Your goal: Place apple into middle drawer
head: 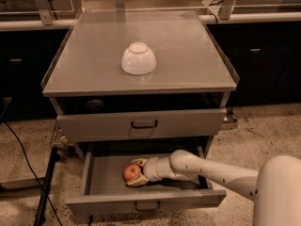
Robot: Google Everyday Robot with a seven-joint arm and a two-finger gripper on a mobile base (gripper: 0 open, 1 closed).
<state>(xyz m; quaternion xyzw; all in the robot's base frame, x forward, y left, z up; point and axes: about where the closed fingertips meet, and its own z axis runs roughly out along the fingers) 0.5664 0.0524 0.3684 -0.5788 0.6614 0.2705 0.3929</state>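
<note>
The red and yellowish apple (131, 172) is inside the pulled-out middle drawer (146, 202) of the grey cabinet, left of the drawer's centre and low over its floor. My gripper (135, 173) reaches into the drawer from the right on the white arm (207, 169). Its pale fingers (139, 163) lie against the apple, one behind it and one in front. Whether the apple rests on the drawer floor is hidden by the front finger. The drawer above (141, 125) is closed.
A white upturned bowl (138, 59) sits on the cabinet top (188, 55). My white base (280, 192) stands at the lower right. A black cable (28, 164) and a dark post (47, 182) run along the floor at the left. Dark counters line the back.
</note>
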